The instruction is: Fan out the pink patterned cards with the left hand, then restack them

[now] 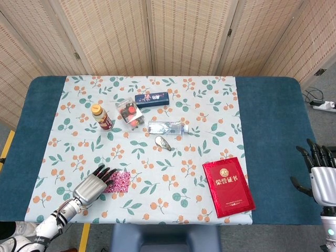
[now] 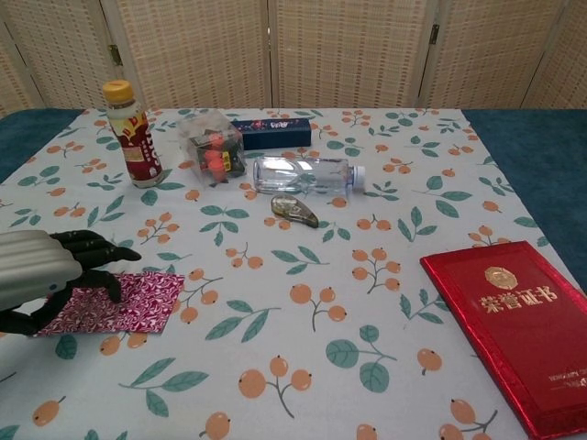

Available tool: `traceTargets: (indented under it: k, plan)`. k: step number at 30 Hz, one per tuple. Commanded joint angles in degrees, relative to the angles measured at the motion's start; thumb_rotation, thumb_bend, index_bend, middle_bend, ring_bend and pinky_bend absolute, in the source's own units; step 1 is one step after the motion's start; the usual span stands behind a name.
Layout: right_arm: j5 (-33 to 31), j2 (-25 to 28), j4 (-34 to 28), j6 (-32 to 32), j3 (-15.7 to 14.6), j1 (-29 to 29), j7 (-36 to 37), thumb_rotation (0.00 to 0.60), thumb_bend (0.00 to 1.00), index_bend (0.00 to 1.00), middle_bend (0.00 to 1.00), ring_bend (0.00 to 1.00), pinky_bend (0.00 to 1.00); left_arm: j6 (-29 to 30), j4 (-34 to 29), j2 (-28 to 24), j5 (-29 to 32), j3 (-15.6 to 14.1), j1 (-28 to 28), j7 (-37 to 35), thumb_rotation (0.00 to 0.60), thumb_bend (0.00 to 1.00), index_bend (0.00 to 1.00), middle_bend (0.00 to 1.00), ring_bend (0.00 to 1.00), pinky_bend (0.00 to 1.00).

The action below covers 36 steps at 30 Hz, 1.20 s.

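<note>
The pink patterned cards (image 2: 128,299) lie flat on the floral cloth near the front left, a strip of them (image 1: 121,181) showing in the head view. My left hand (image 1: 93,185) lies over their left part, its dark fingertips (image 2: 108,280) resting on the cards; the chest view shows this left hand (image 2: 46,275) at the left edge. It holds nothing between its fingers. My right hand (image 1: 321,173) hovers beyond the table's right edge, fingers spread and empty.
A red booklet (image 1: 228,186) lies front right. Further back stand a yellow-capped bottle (image 1: 102,117), a clear snack box (image 1: 129,112), a dark blue box (image 1: 151,98), a lying water bottle (image 1: 168,127) and a small oval gadget (image 1: 163,142).
</note>
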State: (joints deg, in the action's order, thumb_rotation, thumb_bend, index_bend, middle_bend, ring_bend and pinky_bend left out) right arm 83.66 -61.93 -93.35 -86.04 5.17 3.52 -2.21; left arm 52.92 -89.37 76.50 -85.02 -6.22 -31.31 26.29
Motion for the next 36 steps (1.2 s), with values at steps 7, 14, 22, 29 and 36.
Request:
traceTargets:
  k: [7,14,22,29,36]
  plan:
    - [-0.03,0.11,-0.14,-0.05,0.10,-0.03,-0.08,0.600,0.27,0.14,0.00,0.00,0.00,-0.91,0.21,0.07,2.17,0.04,0.15,1.61,0.600,1.00,0.28,0.00,0.00,0.00]
    - [-0.07,0.02,-0.16,0.01,0.17,0.01,-0.10,0.600,0.27,0.14,0.00,0.00,0.00,0.39,-0.08,-0.61,1.57,-0.23,0.78,0.75,0.600,1.00,0.29,0.00,0.00,0.00]
    - [-0.03,0.13,-0.29,0.04,0.21,0.04,-0.23,0.600,0.27,0.14,0.00,0.00,0.00,0.78,-0.23,-1.57,1.70,-0.47,1.27,-0.29,0.600,1.00,0.28,0.00,0.00,0.00]
    - [0.01,0.06,-0.31,0.26,0.19,0.17,-0.34,0.600,0.27,0.14,0.00,0.00,0.00,1.23,0.67,-2.11,2.13,-0.65,2.01,-1.28,0.600,1.00,0.28,0.00,0.00,0.00]
    - [0.02,0.06,-0.39,0.29,0.19,0.19,-0.43,0.600,0.27,0.14,0.00,0.00,0.00,1.05,1.11,-2.52,2.56,-1.24,2.67,-1.27,0.600,1.00,0.28,0.00,0.00,0.00]
